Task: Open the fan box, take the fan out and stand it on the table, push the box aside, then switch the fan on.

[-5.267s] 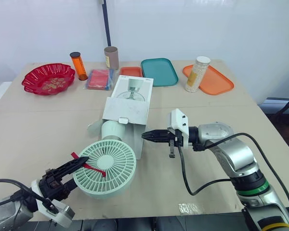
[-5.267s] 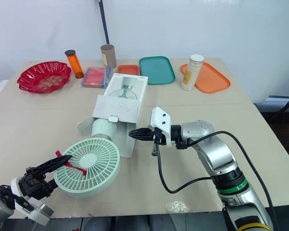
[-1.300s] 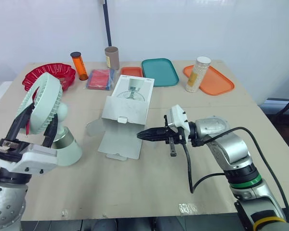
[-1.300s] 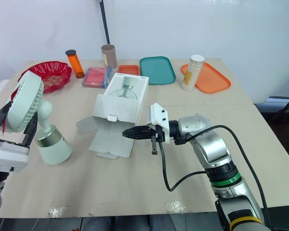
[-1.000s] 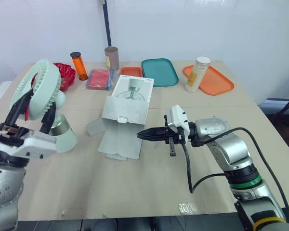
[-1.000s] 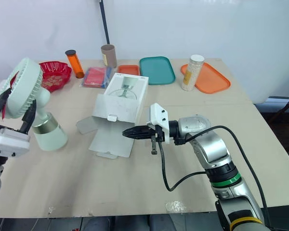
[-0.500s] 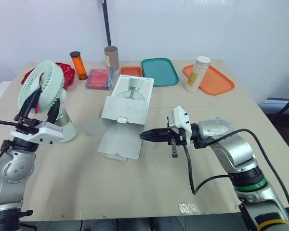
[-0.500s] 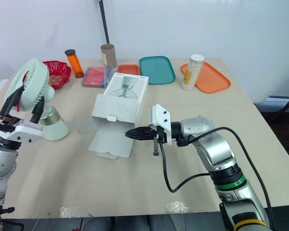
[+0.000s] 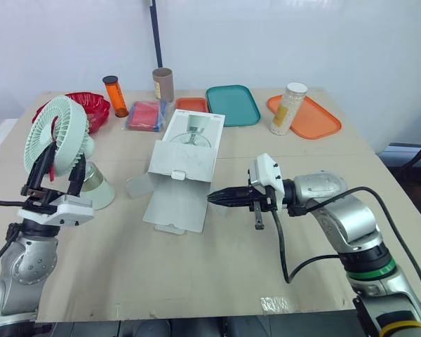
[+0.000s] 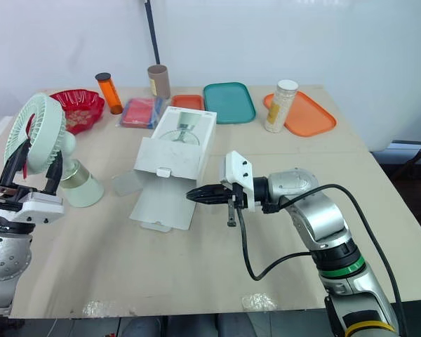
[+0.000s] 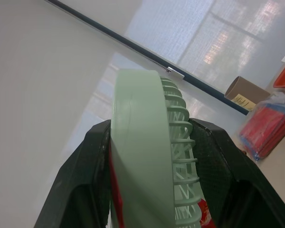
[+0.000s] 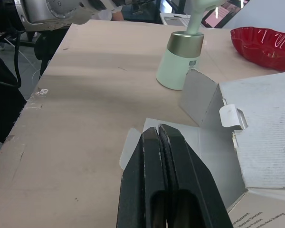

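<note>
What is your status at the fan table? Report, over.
Left gripper shut on fan, base on table. Right gripper shut, tips by open box. Box not yet pushed aside.

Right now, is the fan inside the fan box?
No, the fan stands on the table beside the fan box, its head gripped by the left claw.

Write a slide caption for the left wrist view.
Left gripper holding the round pale-green plastic fan by its head.

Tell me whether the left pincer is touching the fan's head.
Touching. The left wrist view shows the left pincer with its two black fingers pressed against opposite sides of the green fan head, with no gap.
</note>
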